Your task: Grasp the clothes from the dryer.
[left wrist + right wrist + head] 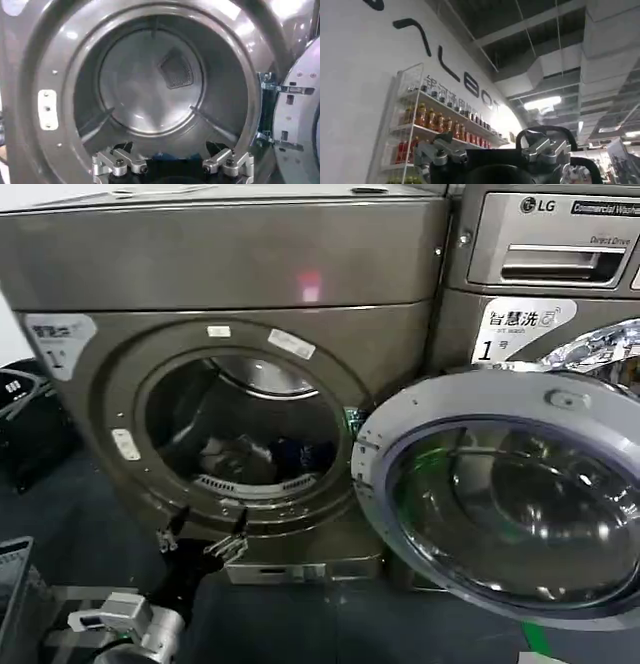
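Dryer (240,334) door open, clothes (262,456) heaped in drum, left gripper (200,541) at porthole rim, jaws wide

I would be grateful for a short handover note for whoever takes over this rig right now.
Left gripper: open, empty, just outside the lower rim of the dryer, facing the drum.
Right gripper: away from the machine, pointing up toward a wall shelf of bottles and the ceiling.
Clothes: pale piece and dark piece lying on the drum floor near the front.
Door: swung open to the right.
Done: door open, left arm lined up.
Left: reach in, grasp clothes, withdraw.
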Controlling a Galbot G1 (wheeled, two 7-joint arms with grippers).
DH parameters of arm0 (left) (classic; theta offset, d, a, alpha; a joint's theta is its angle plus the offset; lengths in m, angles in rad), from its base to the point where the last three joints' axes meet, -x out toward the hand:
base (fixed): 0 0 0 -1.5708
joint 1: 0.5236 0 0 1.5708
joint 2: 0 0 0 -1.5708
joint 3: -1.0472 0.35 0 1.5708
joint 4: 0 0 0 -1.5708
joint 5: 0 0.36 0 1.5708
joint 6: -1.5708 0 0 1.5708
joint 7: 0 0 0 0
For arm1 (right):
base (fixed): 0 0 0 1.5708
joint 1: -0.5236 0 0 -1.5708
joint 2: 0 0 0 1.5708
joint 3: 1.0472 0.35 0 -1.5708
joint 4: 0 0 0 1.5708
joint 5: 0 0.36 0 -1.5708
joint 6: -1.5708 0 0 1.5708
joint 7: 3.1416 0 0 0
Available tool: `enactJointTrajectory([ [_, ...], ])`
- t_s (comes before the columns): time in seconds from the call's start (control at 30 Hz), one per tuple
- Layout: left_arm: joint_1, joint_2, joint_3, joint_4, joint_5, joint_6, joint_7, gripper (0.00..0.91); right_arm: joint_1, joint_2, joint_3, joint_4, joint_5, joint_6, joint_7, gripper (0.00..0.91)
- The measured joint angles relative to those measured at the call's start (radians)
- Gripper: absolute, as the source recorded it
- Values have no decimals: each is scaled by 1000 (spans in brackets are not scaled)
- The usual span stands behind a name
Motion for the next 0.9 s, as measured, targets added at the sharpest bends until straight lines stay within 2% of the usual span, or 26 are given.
enactJointTrajectory([
  [0.53, -48, 7, 3, 67, -16, -51, 10, 907, -26, 24, 29, 12, -23, 6, -15, 907],
  [0.9, -292, 43, 32, 303, -75, -135, -12, 907, -59, 54, 64, 48, -9, 7, -21, 907],
])
